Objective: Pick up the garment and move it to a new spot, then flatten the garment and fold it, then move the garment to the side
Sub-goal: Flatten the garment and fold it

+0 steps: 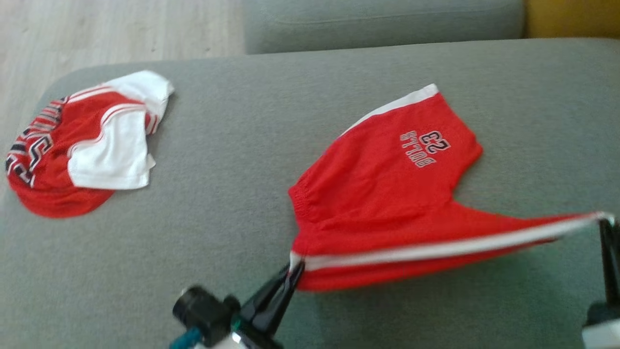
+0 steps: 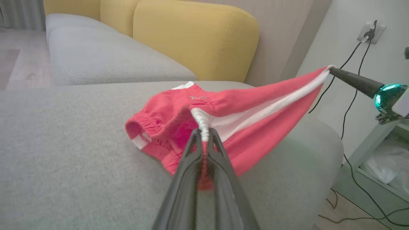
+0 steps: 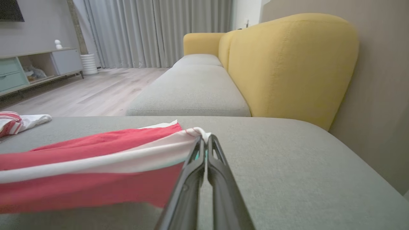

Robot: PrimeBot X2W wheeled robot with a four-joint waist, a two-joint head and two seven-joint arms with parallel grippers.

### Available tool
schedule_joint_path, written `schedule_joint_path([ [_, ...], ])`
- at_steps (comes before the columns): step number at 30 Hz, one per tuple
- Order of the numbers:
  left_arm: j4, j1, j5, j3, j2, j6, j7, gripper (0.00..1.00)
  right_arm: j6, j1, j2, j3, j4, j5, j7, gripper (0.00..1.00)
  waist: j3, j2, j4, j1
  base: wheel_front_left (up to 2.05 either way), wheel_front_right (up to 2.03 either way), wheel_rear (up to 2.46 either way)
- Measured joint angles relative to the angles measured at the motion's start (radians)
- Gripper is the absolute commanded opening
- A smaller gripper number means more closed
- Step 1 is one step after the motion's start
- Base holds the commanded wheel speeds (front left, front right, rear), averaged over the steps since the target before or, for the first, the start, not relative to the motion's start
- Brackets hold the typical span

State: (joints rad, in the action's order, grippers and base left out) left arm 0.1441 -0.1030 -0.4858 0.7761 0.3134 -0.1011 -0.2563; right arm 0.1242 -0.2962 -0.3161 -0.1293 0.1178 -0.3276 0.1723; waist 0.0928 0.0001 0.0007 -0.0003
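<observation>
Nearest, the left hand (image 1: pixel 293 272) is pressed together, pinching the waistband end of the red shorts (image 1: pixel 387 194). The right hand (image 1: pixel 604 222), likewise clamped, pinches the hem end. The white side stripe (image 1: pixel 436 249) runs taut between them (the long axis, left to right), raised, while the rest trails beyond onto the grey sofa seat (image 1: pixel 218 135). Flattening likely means lowering both hands together.

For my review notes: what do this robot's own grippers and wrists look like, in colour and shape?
Left gripper: two long, glossy black fingers tapering to slim tips, with a black cylindrical part and a teal piece at their base. Right gripper: the same dark tapered fingers; the left wrist view shows a glowing teal ring and white housing behind them.
</observation>
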Motion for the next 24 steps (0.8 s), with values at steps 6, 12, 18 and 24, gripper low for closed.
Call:
schedule_joint_path([
  [6,0.055,-0.141,-0.04,-0.003,-0.068,-0.009,0.013,0.0,0.0,0.191,-0.085,0.04,-0.084,-0.03,-0.071,0.0,0.045,0.0,0.034,0.0002,0.0,0.0,0.0],
  [12,0.18,-0.282,-0.133,-0.038,-0.147,-0.015,0.044,0.0,0.0,0.492,-0.156,0.173,-0.215,-0.052,-0.188,0.0,0.116,0.0,0.065,0.0004,0.0,0.0,0.0],
  [18,0.303,-0.393,-0.22,-0.039,-0.191,-0.023,0.101,0.0,0.0,0.772,-0.178,0.314,-0.415,-0.052,-0.236,0.0,0.183,0.0,0.091,0.0005,0.0,0.0,0.0],
  [24,0.401,-0.546,-0.272,-0.005,-0.225,-0.024,0.086,0.0,0.0,0.954,-0.196,0.433,-0.651,-0.051,-0.241,0.0,0.252,-0.0001,0.118,0.0005,0.0,0.0,0.0],
])
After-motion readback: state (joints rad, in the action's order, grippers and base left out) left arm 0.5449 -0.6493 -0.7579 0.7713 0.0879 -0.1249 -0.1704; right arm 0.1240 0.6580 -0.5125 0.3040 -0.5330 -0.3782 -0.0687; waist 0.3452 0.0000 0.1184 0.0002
